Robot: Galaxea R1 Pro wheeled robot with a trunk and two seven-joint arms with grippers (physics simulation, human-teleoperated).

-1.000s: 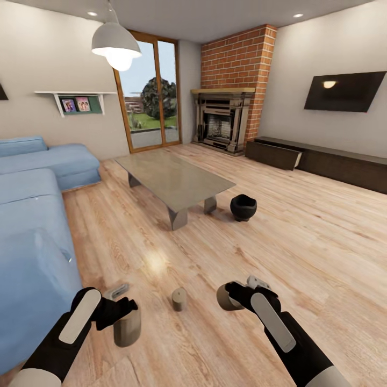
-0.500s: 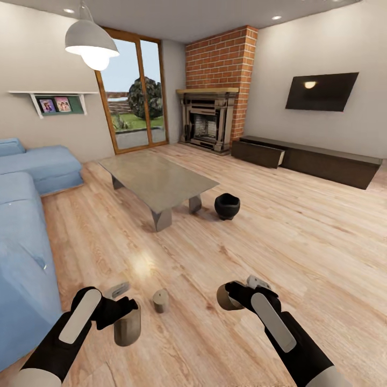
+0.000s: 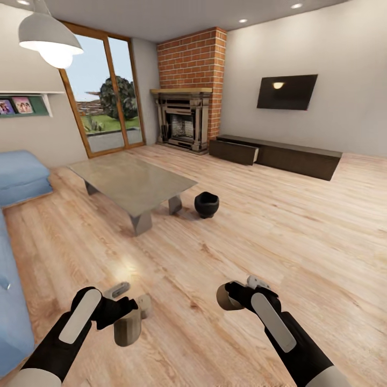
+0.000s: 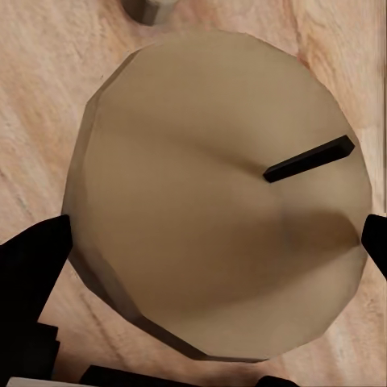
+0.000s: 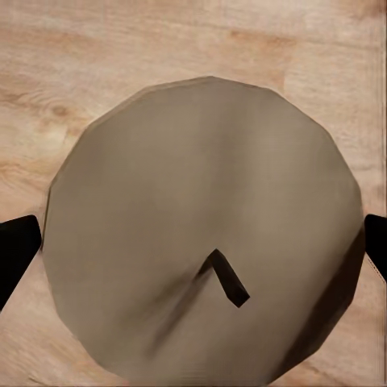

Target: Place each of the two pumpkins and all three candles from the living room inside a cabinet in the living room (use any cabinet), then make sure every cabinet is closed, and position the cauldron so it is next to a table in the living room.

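Bright, even light fills my living room: a glowing pendant lamp [image 3: 49, 40] at eleven o'clock, daylight through the glass door [image 3: 102, 97], a glare patch on the floor [image 3: 129, 264]. Renders are sharp; walls bend at the edges.

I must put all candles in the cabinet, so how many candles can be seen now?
3. One candle is held in the left gripper, one candle in the right gripper, and a third candle stands on the floor beside the left gripper, partly hidden.
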